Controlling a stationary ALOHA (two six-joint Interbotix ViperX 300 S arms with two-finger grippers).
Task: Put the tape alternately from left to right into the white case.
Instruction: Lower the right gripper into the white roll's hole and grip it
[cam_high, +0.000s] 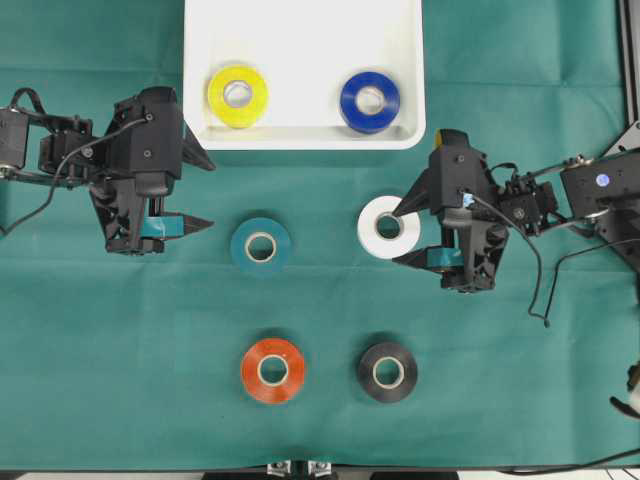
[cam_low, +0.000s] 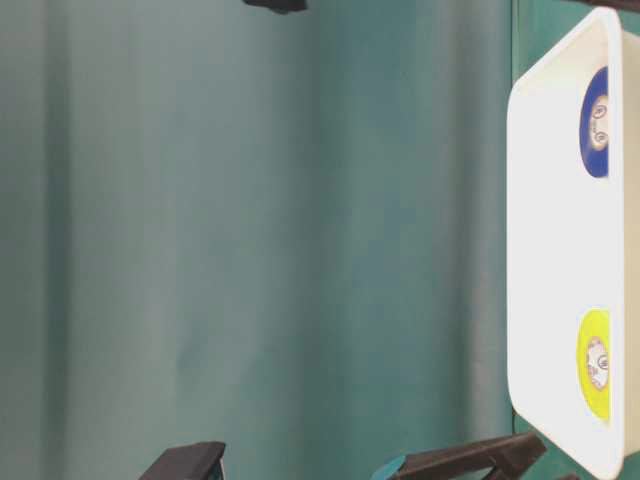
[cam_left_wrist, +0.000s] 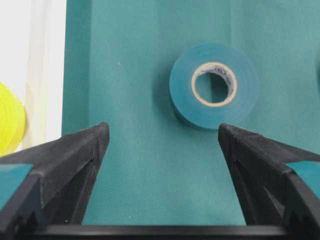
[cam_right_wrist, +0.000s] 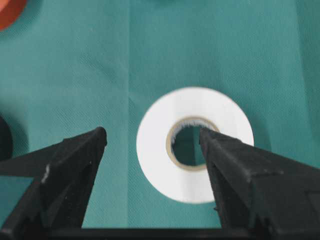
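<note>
You have the yellow roll and blue roll in the white case at top centre, four rolls left on the surface, with the right gripper spread around the white roll and the left gripper spread empty beside the teal roll.

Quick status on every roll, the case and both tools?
yellow roll: flat in the white case, left side
blue roll: flat in the case, right side
white case: holds two rolls
teal roll: flat on cloth, free, ahead of left tool
white roll: flat on cloth, not gripped, one right-tool finger over its hole
red-orange roll: flat on cloth, untouched
black roll: flat on cloth, untouched
left tool: open, empty
right tool: open, over the white roll
</note>
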